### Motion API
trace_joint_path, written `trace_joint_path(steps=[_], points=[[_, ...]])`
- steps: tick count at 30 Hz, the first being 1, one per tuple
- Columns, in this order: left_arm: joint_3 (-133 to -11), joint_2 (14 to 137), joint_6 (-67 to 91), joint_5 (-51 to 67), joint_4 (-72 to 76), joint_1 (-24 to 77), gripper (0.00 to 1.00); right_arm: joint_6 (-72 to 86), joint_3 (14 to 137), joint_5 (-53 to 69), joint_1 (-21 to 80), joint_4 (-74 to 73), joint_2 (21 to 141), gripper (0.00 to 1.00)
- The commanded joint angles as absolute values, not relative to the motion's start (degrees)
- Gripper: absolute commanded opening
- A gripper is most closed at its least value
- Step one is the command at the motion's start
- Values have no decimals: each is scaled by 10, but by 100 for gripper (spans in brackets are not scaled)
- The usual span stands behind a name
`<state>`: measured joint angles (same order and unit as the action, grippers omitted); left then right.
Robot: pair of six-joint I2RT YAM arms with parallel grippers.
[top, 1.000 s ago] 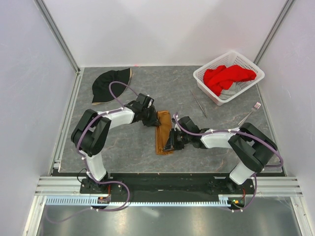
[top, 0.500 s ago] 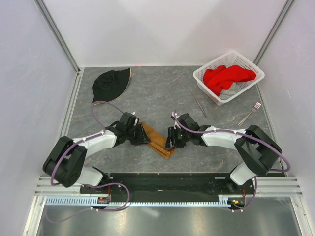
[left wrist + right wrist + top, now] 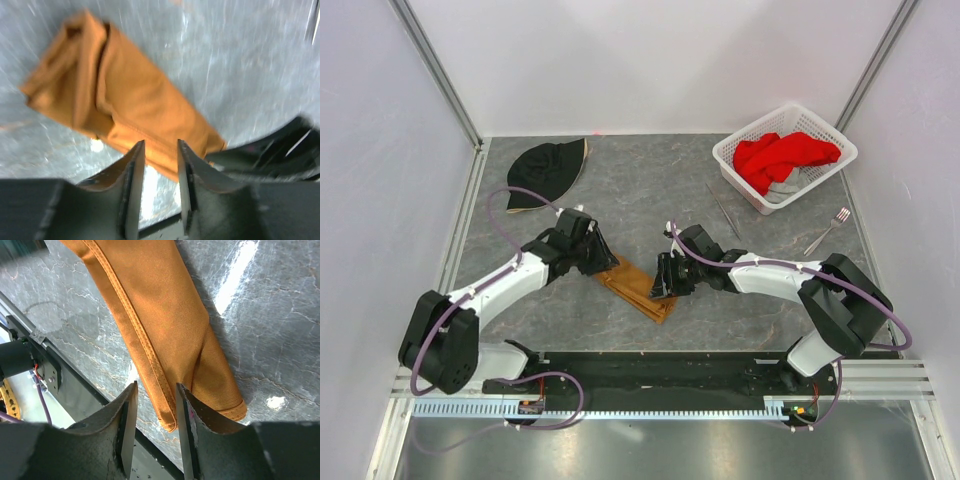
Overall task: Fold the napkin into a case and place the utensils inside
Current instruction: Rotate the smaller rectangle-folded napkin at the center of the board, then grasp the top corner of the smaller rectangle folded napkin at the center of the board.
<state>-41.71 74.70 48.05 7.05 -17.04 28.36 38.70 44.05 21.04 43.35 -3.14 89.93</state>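
Napkin (image 3: 638, 289): your arms stretch low toward its ends, left gripper (image 3: 160, 147) and right gripper (image 3: 156, 388) narrowly parted, seemingly empty; it's folded oblong, flat.

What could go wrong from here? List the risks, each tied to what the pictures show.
1. Both the left hand and the right hand have parted jaws gripping nothing, so the loosely folded case could spring open.
2. The right hand hangs close over the case's end; pulling away may drag it.
3. The fork and knife lie flat, far from the case, thin and likely hard to pinch.
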Motion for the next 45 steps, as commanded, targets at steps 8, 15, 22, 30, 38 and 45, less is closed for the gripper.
trace_joint_path(steps=[8,15,22,30,38,45], points=[[-491,853,445,5,-212,259,22,392,406,225,438,17,902,41],[-489,837,422,-2,-197,248,20,389,366,217,439,40,896,41],[-506,740,421,42,-226,248,41,345,439,205,441,1,884,44],[-483,615,476,-109,-362,230,42,264,639,162,476,-33,998,64],[-471,579,499,-135,-450,190,44,243,782,92,530,-65,1114,73],[-447,555,499,-98,-443,180,43,237,824,79,538,-72,1152,67]])
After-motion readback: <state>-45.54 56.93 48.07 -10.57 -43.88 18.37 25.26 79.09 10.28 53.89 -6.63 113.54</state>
